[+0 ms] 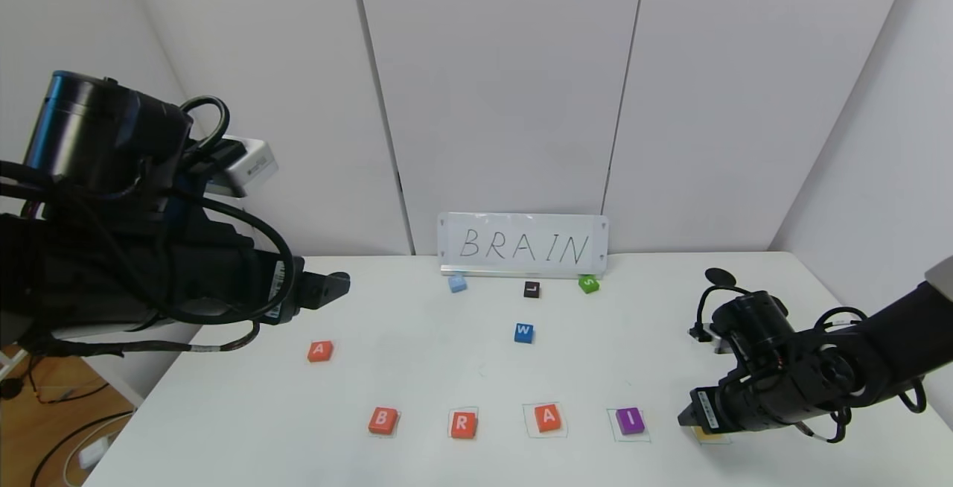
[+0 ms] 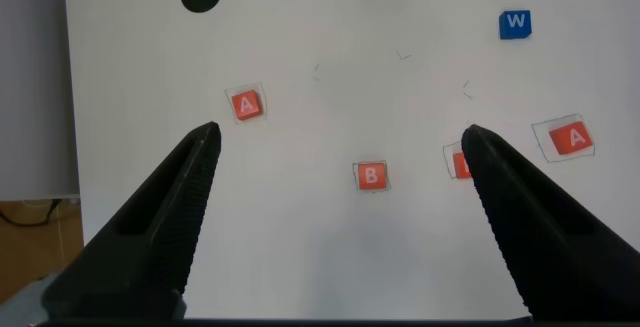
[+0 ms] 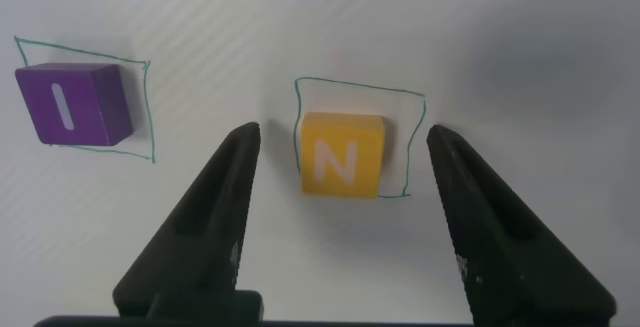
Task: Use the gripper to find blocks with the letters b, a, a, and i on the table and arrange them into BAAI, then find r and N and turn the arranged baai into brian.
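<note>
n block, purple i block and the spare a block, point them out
N block (image 3: 341, 154), right wrist view, top face.
purple I block (image 3: 72, 102), right wrist view, top face.
spare A block (image 1: 320, 351), head view, top face.

Bright, even overhead light; worktop (image 1: 417, 308) near-white with mild glare. Shadows soft and short beside the blocks. Head view bows straight wall seams near its edges. Wrist views: fingers (image 3: 200, 237) dark and slightly soft, worktop surface sharp.

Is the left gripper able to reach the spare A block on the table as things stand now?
Probably yes. The left gripper hangs open above the table, the spare A block lies alone on its side, and nothing stands between them.
</note>
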Action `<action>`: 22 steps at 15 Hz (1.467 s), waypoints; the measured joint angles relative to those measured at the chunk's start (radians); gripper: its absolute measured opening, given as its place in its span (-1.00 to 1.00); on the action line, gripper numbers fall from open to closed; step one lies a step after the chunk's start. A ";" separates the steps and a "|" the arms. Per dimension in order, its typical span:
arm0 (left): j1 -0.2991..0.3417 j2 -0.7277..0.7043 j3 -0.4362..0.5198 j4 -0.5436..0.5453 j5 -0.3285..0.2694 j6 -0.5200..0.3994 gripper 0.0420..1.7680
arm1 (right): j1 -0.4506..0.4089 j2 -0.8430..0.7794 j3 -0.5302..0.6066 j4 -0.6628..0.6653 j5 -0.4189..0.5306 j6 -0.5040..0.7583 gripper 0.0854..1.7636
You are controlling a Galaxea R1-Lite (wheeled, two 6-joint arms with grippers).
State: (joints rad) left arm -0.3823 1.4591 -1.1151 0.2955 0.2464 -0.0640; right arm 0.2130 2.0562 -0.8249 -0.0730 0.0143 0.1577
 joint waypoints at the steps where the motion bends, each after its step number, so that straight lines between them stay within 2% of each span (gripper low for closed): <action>1: 0.000 0.000 0.000 0.000 0.000 0.000 0.94 | 0.000 -0.005 0.000 0.000 0.002 0.000 0.44; 6: -0.001 0.001 0.000 0.000 0.000 0.000 0.94 | 0.003 -0.043 0.007 0.004 0.004 -0.001 0.67; 10: 0.008 0.002 0.000 -0.003 -0.002 0.000 0.94 | -0.004 -0.086 0.009 0.009 0.005 -0.002 0.78; 14: 0.045 0.011 0.026 -0.101 -0.003 0.003 0.94 | -0.009 -0.142 0.000 0.009 0.005 -0.007 0.84; 16: 0.084 0.016 0.047 -0.176 -0.007 0.019 0.94 | -0.026 -0.182 -0.001 0.004 0.006 -0.035 0.86; 19: 0.177 0.019 0.077 -0.304 -0.027 0.068 0.94 | -0.076 -0.251 -0.019 0.001 0.006 -0.068 0.89; 22: 0.281 0.004 0.104 -0.348 -0.105 0.110 0.94 | -0.111 -0.337 -0.039 0.007 0.006 -0.101 0.90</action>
State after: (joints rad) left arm -0.1009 1.4628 -1.0111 -0.0526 0.1413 0.0457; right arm 0.1015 1.7194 -0.8634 -0.0664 0.0204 0.0562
